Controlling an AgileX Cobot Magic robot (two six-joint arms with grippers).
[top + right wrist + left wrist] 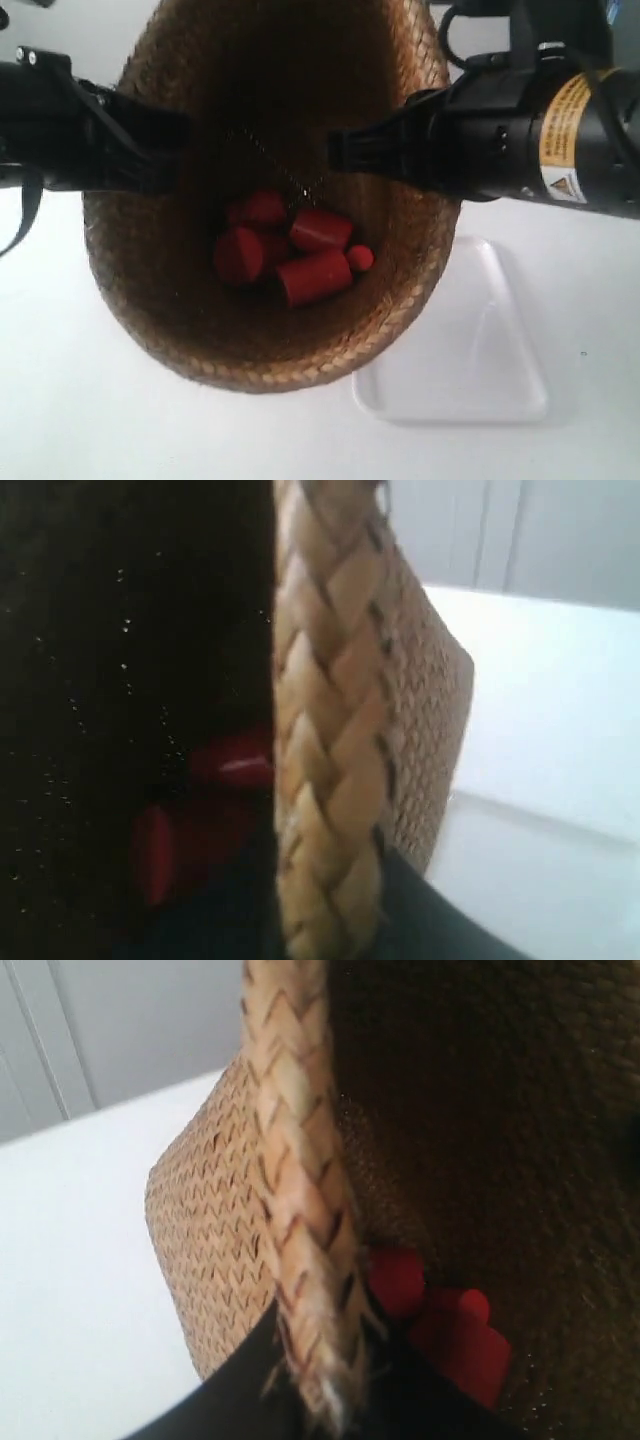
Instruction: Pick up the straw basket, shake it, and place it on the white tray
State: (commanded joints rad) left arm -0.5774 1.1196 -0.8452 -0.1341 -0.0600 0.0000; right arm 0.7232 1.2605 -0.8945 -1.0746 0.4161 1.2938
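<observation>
- A plain white tabletop (80, 400) is seen beneath everything, and a pale panelled wall (130, 1030) is seen beyond it in the wrist views.
- A yellow label (565, 135) with a warning triangle is carried on the arm at the exterior view's right; its writing is too blurred to be read.
- The straw basket (270, 330) is held at upper centre of the exterior view, with red blocks (290, 250) lying inside.
- The white tray (470, 350) lies at lower right, its upper left corner covered by the basket.
- The left gripper (320, 1400) is clamped on the braided rim, and so is the right gripper (330, 920).
</observation>
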